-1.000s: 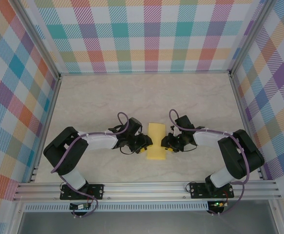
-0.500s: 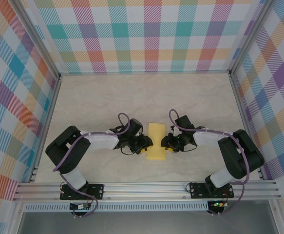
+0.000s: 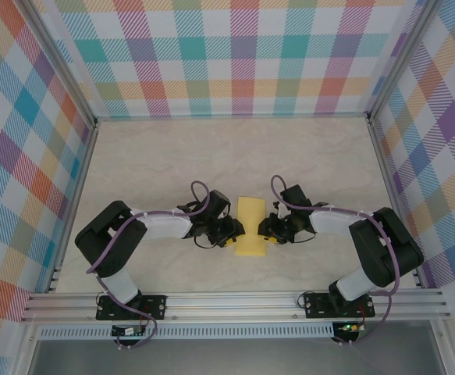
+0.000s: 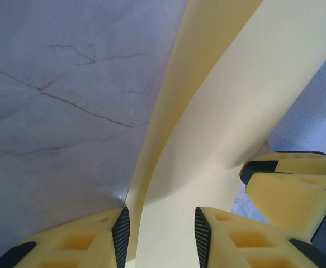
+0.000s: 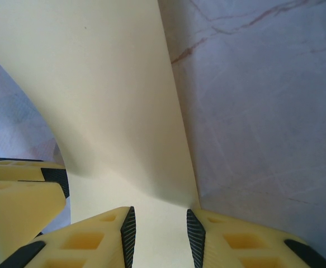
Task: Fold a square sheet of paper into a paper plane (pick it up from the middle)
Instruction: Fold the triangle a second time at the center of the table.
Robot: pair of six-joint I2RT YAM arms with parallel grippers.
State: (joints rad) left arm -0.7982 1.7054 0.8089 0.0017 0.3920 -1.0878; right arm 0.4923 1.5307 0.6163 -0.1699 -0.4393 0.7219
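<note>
Checked walls (image 3: 243, 55) in many colours closed round the pale marbled tabletop (image 3: 172, 156). From above, the thin bright-yellow square sheet of paper (image 3: 250, 226) sat mid-table toward the near edge. It lay between my left gripper (image 3: 233, 232) and my right gripper (image 3: 268, 231), each touching one side. It looked narrower than long, so I judged it bowed upward. Over the last second my left elbow and wrist had drifted slightly to the right, while the sheet and my right arm had hardly moved. I read that as a slow squeeze from the left, with no crease made yet and the plane barely begun.

From my left wrist, the left gripper (image 4: 160, 237) stood at a narrow gap, not closed. The sheet (image 4: 224, 111) ran up out of that gap in a tall arch off the tabletop (image 4: 51, 111). The right gripper's yellow fingers (image 4: 288, 195) showed beyond it on the right.

From my right wrist, the right gripper (image 5: 160, 237) was likewise narrowly parted, and the sheet (image 5: 107, 100) rose from between its black pads (image 5: 128, 229). Whether either pair truly pressed on the paper I could not tell.
</note>
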